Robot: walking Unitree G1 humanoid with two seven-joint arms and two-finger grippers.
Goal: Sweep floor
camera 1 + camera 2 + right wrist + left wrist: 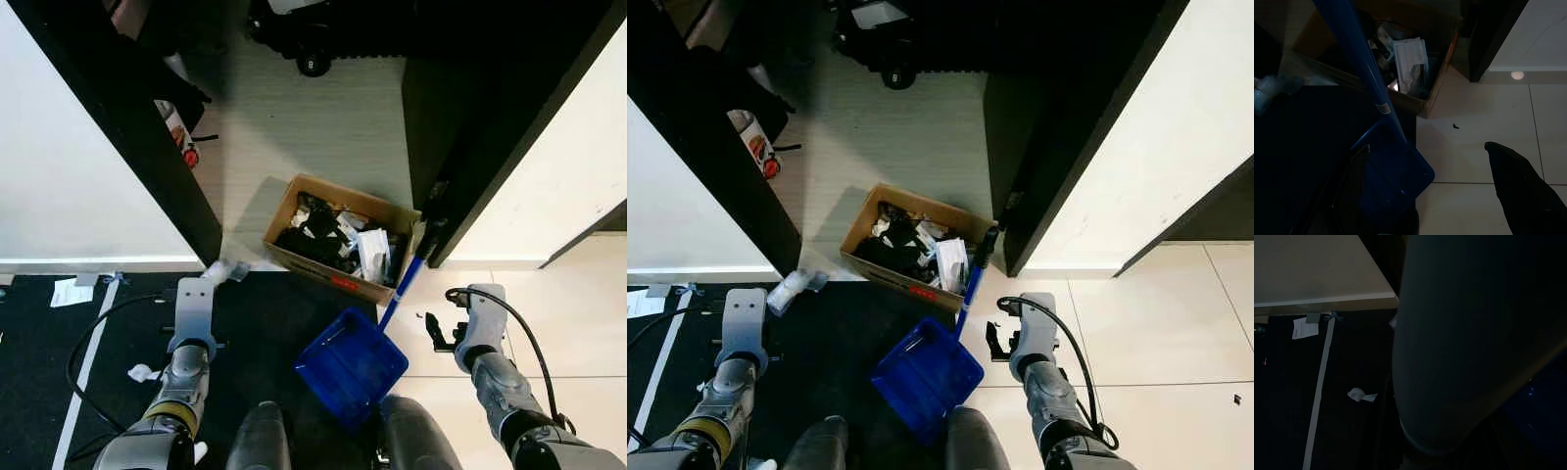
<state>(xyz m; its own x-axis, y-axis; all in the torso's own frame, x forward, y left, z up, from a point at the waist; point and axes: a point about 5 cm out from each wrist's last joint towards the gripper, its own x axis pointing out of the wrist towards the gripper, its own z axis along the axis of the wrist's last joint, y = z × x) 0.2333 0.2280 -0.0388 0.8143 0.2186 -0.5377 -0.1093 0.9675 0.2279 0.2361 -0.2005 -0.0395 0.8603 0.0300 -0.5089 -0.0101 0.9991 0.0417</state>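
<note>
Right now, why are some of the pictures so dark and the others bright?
Left and right eye views: bright and sharp, the box and blue dustpan clear, with a black door frame beside the white walls. Left wrist view: nearly black, a big blurry grey shape close up, a paper scrap faint on the dark mat. Right wrist view: dim, brighter over the pale tiles.

Head views bright and sharp; both wrist views very dim.
</note>
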